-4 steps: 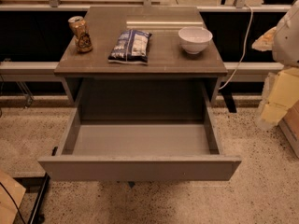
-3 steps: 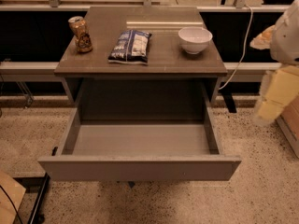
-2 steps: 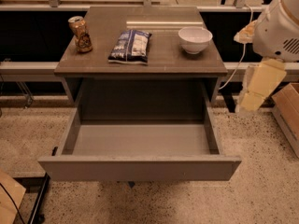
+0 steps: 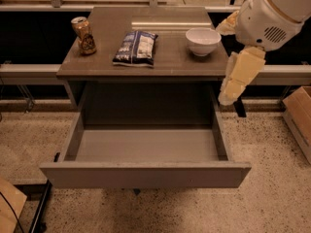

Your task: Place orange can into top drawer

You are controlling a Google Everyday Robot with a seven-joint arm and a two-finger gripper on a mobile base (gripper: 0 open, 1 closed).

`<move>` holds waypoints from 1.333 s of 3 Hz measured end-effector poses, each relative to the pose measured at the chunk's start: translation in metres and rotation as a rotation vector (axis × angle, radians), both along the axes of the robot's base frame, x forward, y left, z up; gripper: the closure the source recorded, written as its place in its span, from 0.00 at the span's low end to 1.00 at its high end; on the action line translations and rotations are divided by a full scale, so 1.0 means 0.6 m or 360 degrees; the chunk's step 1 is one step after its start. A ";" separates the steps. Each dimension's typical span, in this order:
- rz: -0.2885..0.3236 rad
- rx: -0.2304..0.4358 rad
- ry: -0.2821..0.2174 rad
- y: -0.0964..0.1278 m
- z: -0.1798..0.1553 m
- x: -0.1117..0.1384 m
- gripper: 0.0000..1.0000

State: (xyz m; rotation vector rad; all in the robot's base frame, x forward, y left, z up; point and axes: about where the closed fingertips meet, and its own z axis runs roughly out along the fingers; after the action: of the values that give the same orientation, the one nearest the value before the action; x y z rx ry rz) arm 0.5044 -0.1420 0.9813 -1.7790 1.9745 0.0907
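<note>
Progress is judged to be at the very start. The orange can [image 4: 84, 35] is seen standing near the left edge of the surface [image 4: 170, 64], far to the left of the end effector [image 4: 227, 97], with a snack bag [image 4: 136, 47] and a white bowl [image 4: 203, 41] lying between. The end effector is held off the right edge, pointing down, with nothing seen in it; it is wide open. The top drawer [image 4: 146, 174] is found pulled open, below and to its left. Reach, grasp, carry and release are all left to be done.

Table [image 4: 171, 59] carries orange can [image 4: 84, 35], snack bag [image 4: 136, 48], bowl [image 4: 203, 41]; hand [image 4: 229, 92] beside it
</note>
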 end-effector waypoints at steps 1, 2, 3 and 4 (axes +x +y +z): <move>0.0003 0.0060 -0.0020 0.018 -0.007 0.008 0.00; 0.0049 0.0219 -0.0093 0.093 -0.002 0.060 0.00; 0.0109 0.0326 -0.0194 0.172 0.021 0.122 0.00; 0.0151 0.0411 -0.0249 0.240 0.031 0.177 0.00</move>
State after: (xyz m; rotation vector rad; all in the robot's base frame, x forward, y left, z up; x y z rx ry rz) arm 0.6106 0.0019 1.0001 -1.6582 1.6860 0.2209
